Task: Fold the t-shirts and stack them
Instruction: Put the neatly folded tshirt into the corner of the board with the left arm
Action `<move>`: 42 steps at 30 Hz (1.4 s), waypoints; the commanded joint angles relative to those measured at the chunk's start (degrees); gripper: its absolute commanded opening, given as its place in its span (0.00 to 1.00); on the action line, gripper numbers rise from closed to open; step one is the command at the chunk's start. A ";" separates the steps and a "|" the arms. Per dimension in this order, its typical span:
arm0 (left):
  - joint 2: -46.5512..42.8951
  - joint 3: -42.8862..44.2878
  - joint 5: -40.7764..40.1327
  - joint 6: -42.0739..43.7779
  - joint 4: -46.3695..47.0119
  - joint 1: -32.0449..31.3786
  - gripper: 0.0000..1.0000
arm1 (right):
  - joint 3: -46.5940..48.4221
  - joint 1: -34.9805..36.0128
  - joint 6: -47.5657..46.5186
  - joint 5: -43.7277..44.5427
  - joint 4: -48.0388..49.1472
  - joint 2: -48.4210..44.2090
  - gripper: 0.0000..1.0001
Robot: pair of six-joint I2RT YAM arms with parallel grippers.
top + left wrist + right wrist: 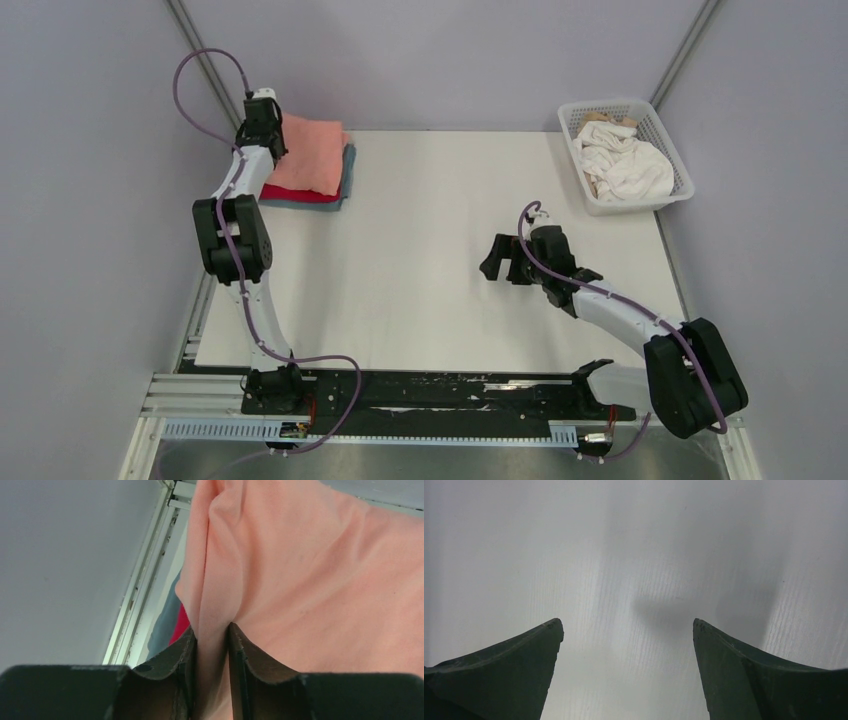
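Observation:
A folded salmon-pink t-shirt (312,155) lies on top of a red t-shirt (300,195) and a grey-blue t-shirt (346,172) at the far left of the table. My left gripper (272,140) is shut on a fold at the pink shirt's left edge; in the left wrist view the pink cloth (310,570) is pinched between the fingers (212,630), with red (181,625) and grey-blue (162,627) below. White t-shirts (622,162) lie crumpled in the basket. My right gripper (500,262) is open and empty over bare table (624,580).
A white plastic mesh basket (668,140) stands at the far right corner. The table's left edge and a metal rail (145,585) run close beside the stack. Grey walls close in the back and sides.

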 commanded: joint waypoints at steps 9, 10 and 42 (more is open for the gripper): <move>-6.87 1.37 -3.43 -6.31 -3.99 1.32 1.00 | 0.91 -0.31 1.69 -0.55 2.19 -4.87 1.00; -7.84 0.77 -2.61 -7.27 -3.11 1.32 1.00 | 0.75 -0.27 1.82 -0.19 2.11 -5.39 1.00; -4.76 -14.80 17.65 -21.30 4.44 6.04 1.00 | -1.10 -0.25 4.11 -1.05 1.15 -9.58 1.00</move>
